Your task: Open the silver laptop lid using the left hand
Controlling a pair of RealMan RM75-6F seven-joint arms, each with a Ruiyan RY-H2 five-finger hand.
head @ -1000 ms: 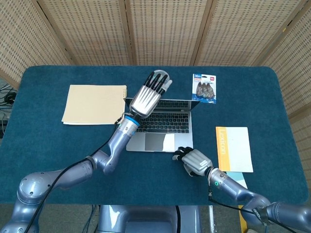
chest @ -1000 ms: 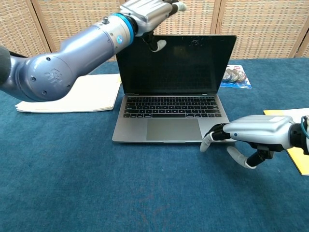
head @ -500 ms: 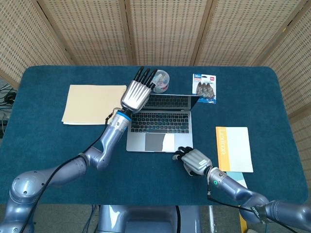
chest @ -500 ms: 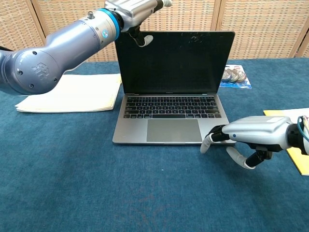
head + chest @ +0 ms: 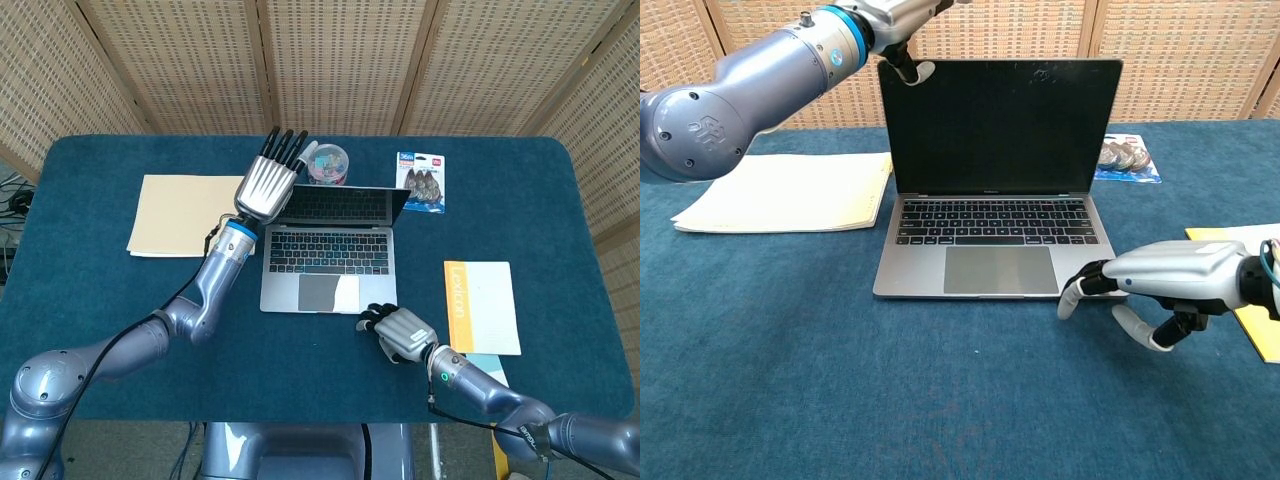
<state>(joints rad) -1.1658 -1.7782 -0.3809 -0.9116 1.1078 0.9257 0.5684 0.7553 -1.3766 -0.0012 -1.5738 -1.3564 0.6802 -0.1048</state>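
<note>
The silver laptop stands open in the middle of the blue table, its dark screen tilted slightly back of upright. My left hand hovers at the lid's top left corner with its fingers stretched out and holds nothing. In the chest view its thumb shows, beside that corner. My right hand lies on the table at the laptop's front right corner. Its bent fingertips touch the edge of the base, and it holds nothing.
A tan paper pad lies left of the laptop. Behind the lid sits a round clear tub, with a blister pack at the back right. A yellow booklet lies right of my right hand. Wicker screens close off the back.
My left hand has slid left and back, off the top of the lid to its left corner. The lid has tipped further back. The right hand stayed put.
</note>
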